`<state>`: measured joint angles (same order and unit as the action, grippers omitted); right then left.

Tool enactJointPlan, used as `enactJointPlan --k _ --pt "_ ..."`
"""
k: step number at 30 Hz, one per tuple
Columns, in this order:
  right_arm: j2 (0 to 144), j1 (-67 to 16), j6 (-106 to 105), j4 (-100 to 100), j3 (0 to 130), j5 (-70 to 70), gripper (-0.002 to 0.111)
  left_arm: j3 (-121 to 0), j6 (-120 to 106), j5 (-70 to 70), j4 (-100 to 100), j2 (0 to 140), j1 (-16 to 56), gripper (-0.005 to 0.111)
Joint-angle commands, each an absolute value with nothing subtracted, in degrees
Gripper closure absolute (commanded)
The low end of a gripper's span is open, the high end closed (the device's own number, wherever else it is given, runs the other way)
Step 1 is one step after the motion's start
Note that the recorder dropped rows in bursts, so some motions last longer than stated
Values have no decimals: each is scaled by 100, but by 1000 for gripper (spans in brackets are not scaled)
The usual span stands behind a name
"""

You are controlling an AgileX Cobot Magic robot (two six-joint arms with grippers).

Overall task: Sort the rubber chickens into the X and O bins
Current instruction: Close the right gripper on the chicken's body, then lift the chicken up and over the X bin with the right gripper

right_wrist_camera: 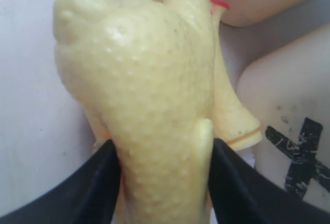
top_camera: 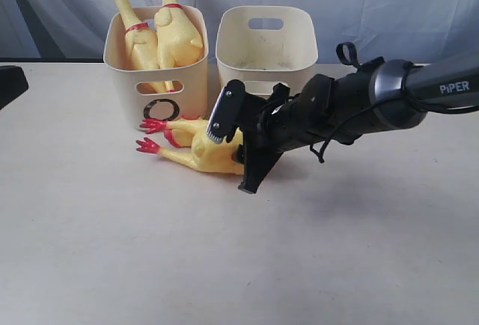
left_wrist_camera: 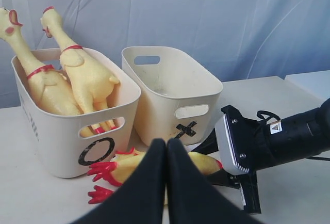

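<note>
Your left gripper (left_wrist_camera: 166,145) has its two black fingers pressed flat together with nothing between them, and it touches none of the toys.

At the far left stands the O bin (top_camera: 123,93), its black ring mark on the wall facing you. Two rubber chickens stand in it side by side, necks up and heads above the rim: the left chicken (top_camera: 141,48) and the right chicken (top_camera: 179,33).

The third chicken (top_camera: 198,151) lies on its side on the table (top_camera: 224,265), just in front of the bins. Its red feet point left, close to the O bin's front wall.

The X bin (top_camera: 288,48) stands just right of the O bin.

Your right gripper (top_camera: 230,162) reaches in from the right and straddles the lying chicken's body. In the right wrist view its fingers (right_wrist_camera: 98,182) press against both sides of the yellow body, clamped on it.
</note>
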<state>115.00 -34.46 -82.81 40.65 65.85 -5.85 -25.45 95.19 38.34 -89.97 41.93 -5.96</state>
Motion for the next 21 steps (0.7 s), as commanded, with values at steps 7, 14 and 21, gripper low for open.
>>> enactJointPlan --k 7,14,21 --pt "11061 -3439 -8156 4054 6572 -1471 109 -2510 9534 3713 -8951 4147 -617 106" --pt "10479 -3439 -7580 4149 6572 -1631 109 -2510 9534 3710 -8977 4147 -617 106" --pt "9857 -3439 -7580 4600 6572 -1396 109 -2510 9534 3710 -8977 4147 -617 106"
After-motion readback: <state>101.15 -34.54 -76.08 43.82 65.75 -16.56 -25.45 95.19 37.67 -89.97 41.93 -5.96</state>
